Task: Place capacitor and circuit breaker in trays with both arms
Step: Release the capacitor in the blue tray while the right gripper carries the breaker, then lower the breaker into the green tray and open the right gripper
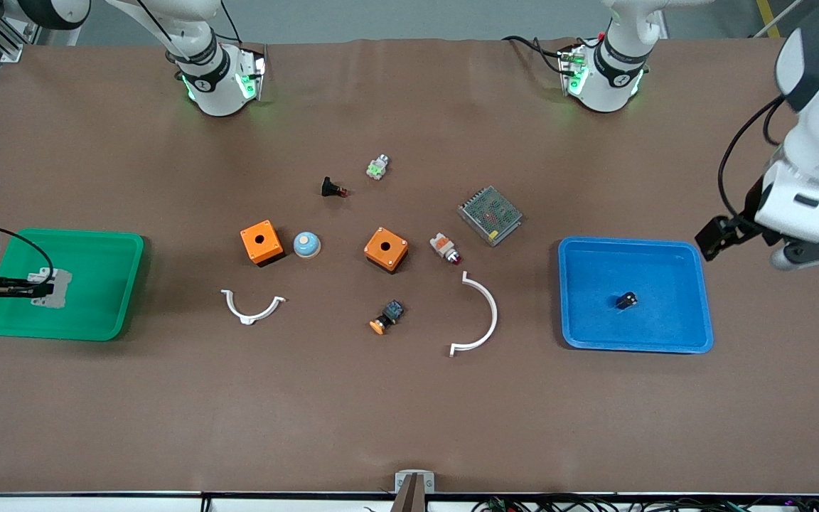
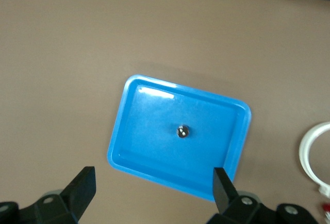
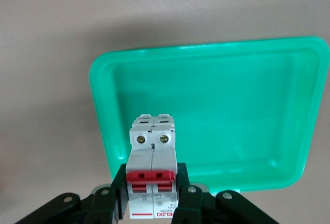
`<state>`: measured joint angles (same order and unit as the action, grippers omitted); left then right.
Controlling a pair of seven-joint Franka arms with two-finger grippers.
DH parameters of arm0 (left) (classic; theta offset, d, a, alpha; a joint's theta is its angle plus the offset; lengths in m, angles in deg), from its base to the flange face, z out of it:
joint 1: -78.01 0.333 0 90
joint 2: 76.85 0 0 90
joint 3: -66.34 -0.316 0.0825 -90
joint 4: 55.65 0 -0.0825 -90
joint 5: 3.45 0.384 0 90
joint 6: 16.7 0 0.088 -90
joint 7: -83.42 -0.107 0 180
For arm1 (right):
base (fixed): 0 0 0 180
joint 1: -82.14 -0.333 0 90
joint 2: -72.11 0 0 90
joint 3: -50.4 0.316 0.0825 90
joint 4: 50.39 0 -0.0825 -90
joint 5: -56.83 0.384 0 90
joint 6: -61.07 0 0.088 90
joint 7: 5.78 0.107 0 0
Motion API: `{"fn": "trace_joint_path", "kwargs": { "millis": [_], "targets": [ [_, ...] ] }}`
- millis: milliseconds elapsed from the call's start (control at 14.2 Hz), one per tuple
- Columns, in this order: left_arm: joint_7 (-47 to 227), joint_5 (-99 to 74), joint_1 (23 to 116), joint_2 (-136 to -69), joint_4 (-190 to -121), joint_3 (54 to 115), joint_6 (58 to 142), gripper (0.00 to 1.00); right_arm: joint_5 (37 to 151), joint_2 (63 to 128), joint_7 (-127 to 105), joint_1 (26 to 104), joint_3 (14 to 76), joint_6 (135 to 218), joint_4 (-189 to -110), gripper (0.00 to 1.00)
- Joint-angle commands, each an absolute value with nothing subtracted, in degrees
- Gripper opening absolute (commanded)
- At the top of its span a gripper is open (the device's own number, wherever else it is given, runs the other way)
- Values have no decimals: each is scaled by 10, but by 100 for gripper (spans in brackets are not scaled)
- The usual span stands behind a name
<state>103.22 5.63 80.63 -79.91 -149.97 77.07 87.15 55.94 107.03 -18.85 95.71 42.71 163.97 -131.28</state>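
The capacitor (image 1: 627, 300), a tiny black cylinder, lies in the blue tray (image 1: 687, 256) at the left arm's end. In the left wrist view the capacitor (image 2: 182, 131) lies near the middle of the blue tray (image 2: 139, 147). My left gripper (image 1: 818, 247) is up in the air beside the blue tray, open and empty (image 2: 153, 188). My right gripper (image 1: 38, 289) is shut on the circuit breaker (image 1: 58, 288), a white-grey block with red levers (image 3: 153, 162), and holds it over the green tray (image 1: 97, 249), which also shows in the right wrist view (image 3: 232, 105).
Between the trays lie two orange boxes (image 1: 261, 242) (image 1: 386, 249), a blue dome (image 1: 306, 244), two white curved pieces (image 1: 253, 307) (image 1: 484, 316), a mesh-covered unit (image 1: 490, 215), an indicator lamp (image 1: 446, 249), a black push-button (image 1: 333, 188) and an orange-capped switch (image 1: 387, 317).
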Motion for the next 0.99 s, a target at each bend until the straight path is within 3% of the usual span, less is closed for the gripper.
{"fn": "trace_joint_path", "kwargs": {
  "millis": [0,352,704,775,845,915],
  "targets": [
    [988,25,809,-797,-1448,773,797,100,546,1083,-218,980,440,1701,-1338,20],
    [922,3,803,-762,-1434,760,710,100,546,1099,-250,998,440,1808,-1391,21],
    [904,-25,747,-724,-1466,686,686,100,547,1100,-250,1010,440,1819,-1416,25],
    [904,-25,747,-718,-1468,685,684,100,547,1099,-250,1009,440,1817,-1416,40],
    [905,-25,747,-715,-1472,685,684,100,547,1098,-249,1007,440,1817,-1416,80],
    [905,-25,747,-716,-1471,685,685,100,546,1096,-249,1004,440,1812,-1415,100]
  ]
}}
